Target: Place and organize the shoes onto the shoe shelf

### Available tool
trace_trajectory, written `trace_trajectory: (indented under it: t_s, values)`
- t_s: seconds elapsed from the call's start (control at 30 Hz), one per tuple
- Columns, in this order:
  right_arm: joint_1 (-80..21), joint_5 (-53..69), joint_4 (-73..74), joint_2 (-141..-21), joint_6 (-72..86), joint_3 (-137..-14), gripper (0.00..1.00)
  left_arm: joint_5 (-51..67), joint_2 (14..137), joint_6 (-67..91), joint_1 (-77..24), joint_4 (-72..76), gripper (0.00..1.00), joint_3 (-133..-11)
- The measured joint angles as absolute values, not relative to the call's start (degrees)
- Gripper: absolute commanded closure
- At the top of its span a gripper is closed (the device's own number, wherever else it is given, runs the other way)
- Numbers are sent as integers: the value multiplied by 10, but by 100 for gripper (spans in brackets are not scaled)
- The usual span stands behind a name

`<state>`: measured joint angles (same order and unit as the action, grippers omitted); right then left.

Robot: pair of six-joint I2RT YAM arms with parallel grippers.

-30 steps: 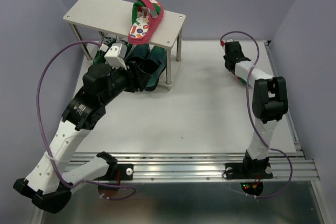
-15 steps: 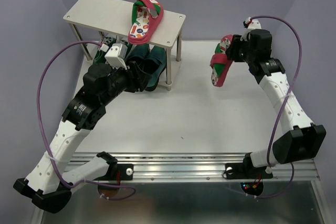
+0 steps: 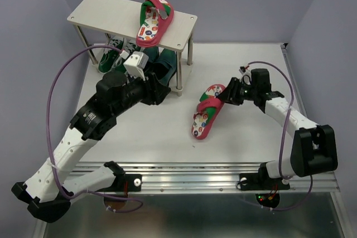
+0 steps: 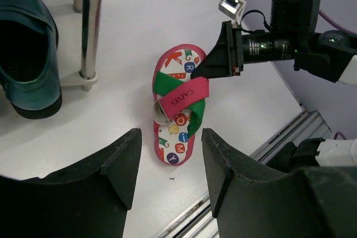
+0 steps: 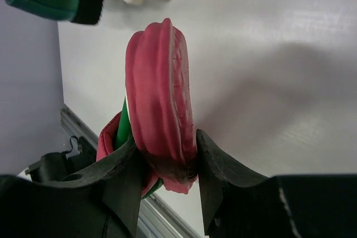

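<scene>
Flip-flop [image 3: 204,116] runs diagonally, free end near-left; right gripper [image 3: 223,94] pinches its far, seemingly toe, end; left gripper [image 4: 170,136] gapes empty.

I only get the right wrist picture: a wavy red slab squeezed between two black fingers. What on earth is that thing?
Observer: It is a red flip-flop, which you see edge-on. The top view shows its white footbed printed with coloured letters, and the right gripper pinching one end of it low over the white table.
Operator: Does it have a twin somewhere?
Observer: Yes. In the top view a second flip-flop lies on the top board of the shoe shelf, at the far left of the table.
</scene>
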<state>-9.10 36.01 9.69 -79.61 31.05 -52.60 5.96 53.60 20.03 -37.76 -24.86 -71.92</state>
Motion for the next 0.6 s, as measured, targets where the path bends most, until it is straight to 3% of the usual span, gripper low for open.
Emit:
trace_trajectory:
  t_s: [0.07,0.1,0.13,0.2,0.23,0.37,0.6]
  values:
    - [-91,372,100,-800,313,-496,82,46,540,200,-401,-250,42,-716]
    - [-91,376,101,-804,315,-487,72,29,544,201,-420,-251,42,-712]
    - [-91,377,105,-808,316,-486,42,13,549,203,-437,-251,42,-708]
    - [-91,369,111,-817,309,-489,22,-13,561,208,-465,-253,40,-700]
    - [-91,353,123,-825,302,-495,0,-25,569,212,-479,-254,36,-697]
    - [-91,255,180,-833,274,-514,0,-65,613,229,-528,-255,25,-683]
    - [-91,85,280,-745,258,-533,0,-102,661,250,-574,-240,23,-628]
